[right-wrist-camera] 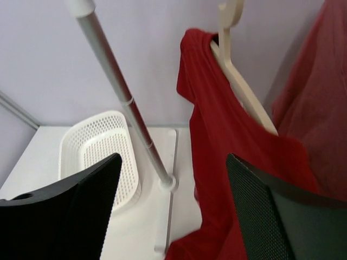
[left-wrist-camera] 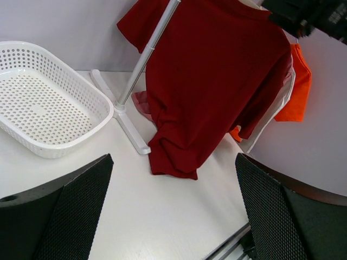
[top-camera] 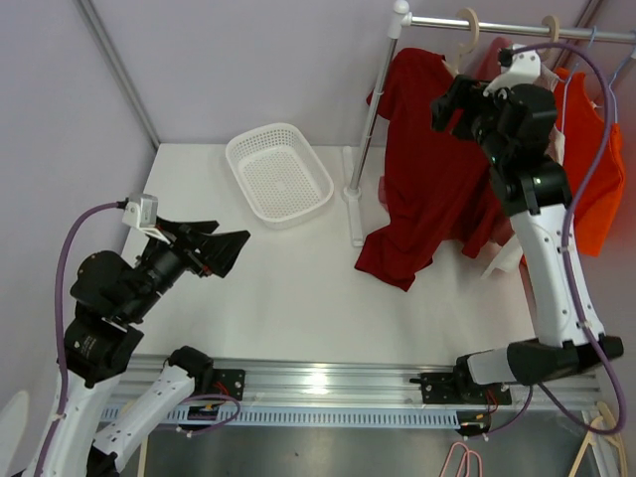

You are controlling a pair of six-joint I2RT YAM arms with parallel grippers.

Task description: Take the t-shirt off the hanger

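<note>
I see the red t-shirt [top-camera: 437, 169] on its cream hanger [top-camera: 467, 25], which hooks over the rail at the top of the rack's pole [top-camera: 373, 119], at the far right of the worktop [top-camera: 298, 298]. Its long axis runs straight up and down: collar up at the hanger, hem down, with the lower edge bunched and seemingly resting on the worktop beside the rack's foot. In the right wrist view one hanger arm slopes down through the neck opening. My right gripper [top-camera: 452, 104] is raised level with the shirt's shoulder, jaws spread wide with nothing between them. My left gripper [top-camera: 221, 243] is held high over the left of the worktop, facing the shirt, also wide open and empty. A white basket [top-camera: 288, 214] lies between it and the rack; an orange garment [top-camera: 596, 179] hangs behind the shirt.
</note>
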